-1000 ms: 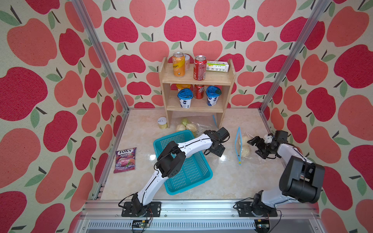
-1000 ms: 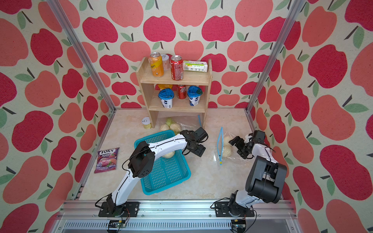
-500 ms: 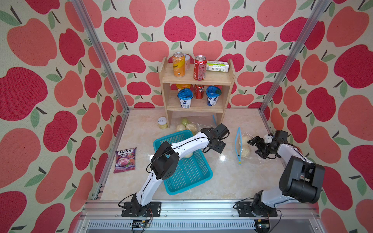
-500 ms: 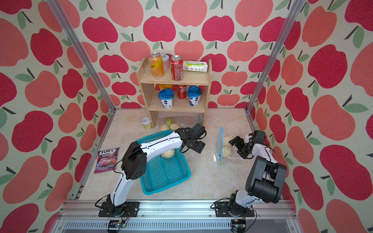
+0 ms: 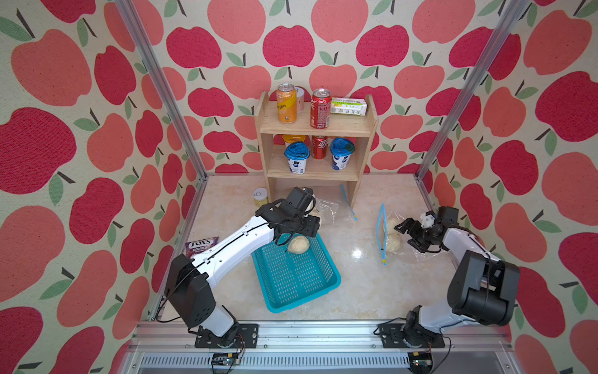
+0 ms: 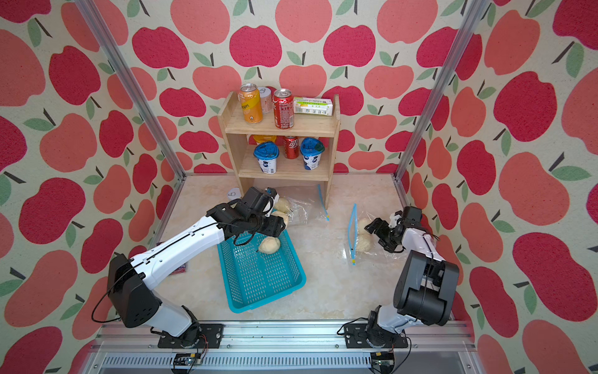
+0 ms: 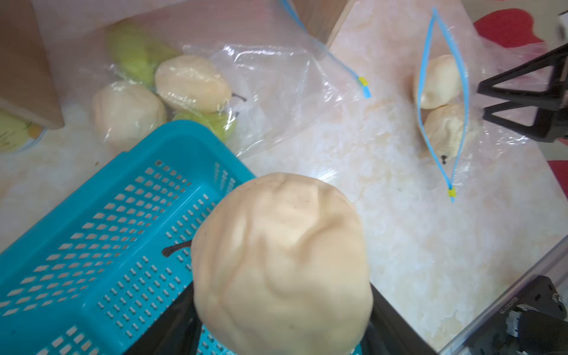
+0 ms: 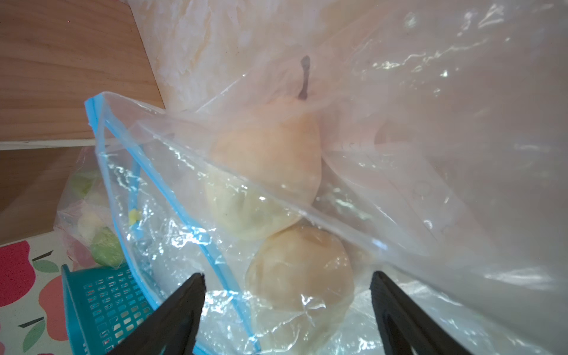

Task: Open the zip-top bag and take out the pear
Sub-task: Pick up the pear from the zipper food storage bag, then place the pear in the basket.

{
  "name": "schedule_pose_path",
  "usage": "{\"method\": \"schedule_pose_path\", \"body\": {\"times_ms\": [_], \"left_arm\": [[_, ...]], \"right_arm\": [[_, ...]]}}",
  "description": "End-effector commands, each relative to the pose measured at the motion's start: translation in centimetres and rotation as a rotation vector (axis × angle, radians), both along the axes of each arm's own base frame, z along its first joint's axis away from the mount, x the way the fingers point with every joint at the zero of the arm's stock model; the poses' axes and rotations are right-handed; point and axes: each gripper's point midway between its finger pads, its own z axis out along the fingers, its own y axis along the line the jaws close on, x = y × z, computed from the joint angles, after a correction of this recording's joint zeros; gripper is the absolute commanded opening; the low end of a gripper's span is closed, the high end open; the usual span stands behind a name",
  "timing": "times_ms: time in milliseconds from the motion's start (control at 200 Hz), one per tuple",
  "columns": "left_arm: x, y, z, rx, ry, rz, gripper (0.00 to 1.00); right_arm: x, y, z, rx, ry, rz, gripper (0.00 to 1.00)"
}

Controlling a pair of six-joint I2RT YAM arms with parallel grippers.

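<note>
A pale, wrinkled pear (image 7: 282, 261) fills the space between my left gripper's (image 7: 281, 329) black fingers and hides their tips. In both top views this pear (image 5: 298, 243) is over the far right corner of the blue basket (image 5: 291, 285), mostly hidden by the left gripper (image 5: 301, 239). Another pear lies on the basket floor. The zip-top bag (image 5: 393, 233) lies to the right with its blue zip mouth gaping towards the basket. Two more pears (image 8: 270, 172) are inside. My right gripper (image 8: 285, 276) stands open at the bag's far side, holding nothing.
A wooden shelf (image 5: 315, 129) with cans and cups stands at the back. A second clear bag (image 5: 328, 207) with several pears lies at its foot. A small jar (image 5: 260, 197) and a Fox's candy pouch (image 5: 201, 246) are on the left.
My left arm has pulled back leftward from beside the basket to over its far corner, where a pear showed before; its jaws now enclose another pear. The right arm is still.
</note>
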Motion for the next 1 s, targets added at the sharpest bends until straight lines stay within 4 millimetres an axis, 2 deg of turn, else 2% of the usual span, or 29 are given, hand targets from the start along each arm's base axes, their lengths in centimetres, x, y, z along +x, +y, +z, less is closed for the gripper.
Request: {"method": "schedule_pose_path", "body": {"times_ms": [0,180,235,320,415,570,725,870,996], "left_arm": [[-0.5,1.8,-2.2,-0.035,0.07,0.034,0.68],[0.5,4.0,-5.5,-0.025,0.122,0.086,0.71],[0.8,4.5,-6.5,-0.016,0.144,0.1,0.73],[1.1,4.9,-7.4,-0.001,0.161,0.112,0.85],[1.3,4.1,-6.4,-0.021,0.144,0.083,0.93],[1.4,2.3,-2.3,-0.013,0.086,0.021,0.99],[1.4,-1.6,0.8,-0.097,0.078,-0.032,0.95],[1.0,-7.4,3.4,-0.191,0.074,-0.097,0.88],[0.7,-12.9,4.7,-0.249,0.077,-0.148,0.84]], "right_arm": [[0.3,0.1,2.2,-0.071,-0.044,0.038,0.86],[0.6,0.1,4.5,-0.121,-0.095,0.056,0.84],[0.6,-0.3,4.7,-0.147,-0.089,0.054,0.84],[0.6,-0.9,4.5,-0.181,-0.062,0.06,0.84],[0.9,-1.2,3.9,-0.167,-0.039,0.061,0.84],[1.7,-2.4,3.3,-0.187,-0.036,0.017,0.77],[2.4,-3.4,2.3,-0.182,-0.019,-0.029,0.64],[3.1,-4.4,1.8,-0.182,-0.028,-0.084,0.38],[3.5,-5.2,1.6,-0.176,-0.04,-0.134,0.25]]}}
